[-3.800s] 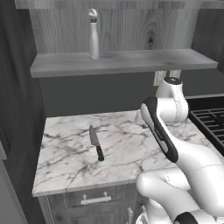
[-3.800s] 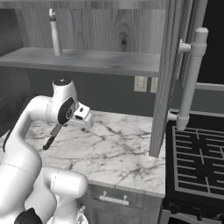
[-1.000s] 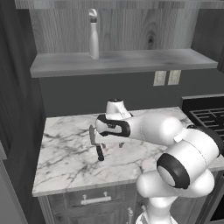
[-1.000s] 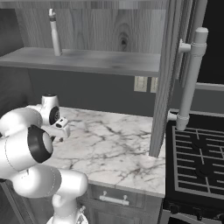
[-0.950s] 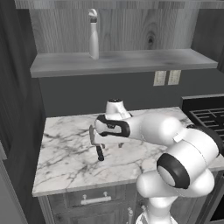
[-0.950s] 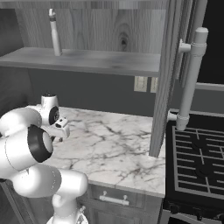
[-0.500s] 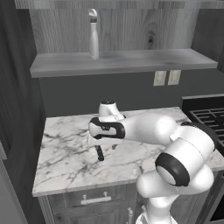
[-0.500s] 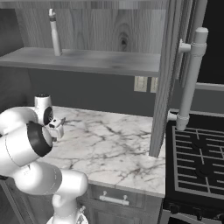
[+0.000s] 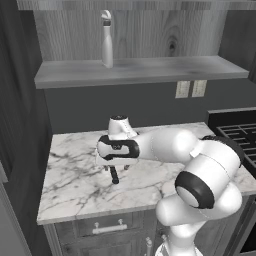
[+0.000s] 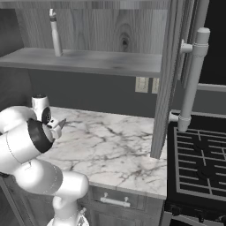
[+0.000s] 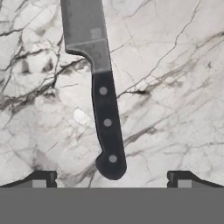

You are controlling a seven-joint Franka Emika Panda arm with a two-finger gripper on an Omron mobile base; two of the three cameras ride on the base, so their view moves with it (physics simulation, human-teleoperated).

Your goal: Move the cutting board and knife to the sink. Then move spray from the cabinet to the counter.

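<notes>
The knife (image 11: 103, 94) lies flat on the counter (image 9: 75, 185), right below the spread fingers (image 11: 43, 178). Stiff, light and thin, it likely handles best pinched across its black handle.

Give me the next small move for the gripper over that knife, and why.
Probably descend straight down, then close on the black handle. The open gripper hangs above the small grey-bladed, black-handled kitchen knife, which lies flat on the white marble counter; the fingertips straddle the handle's butt end, not yet touching.
</notes>
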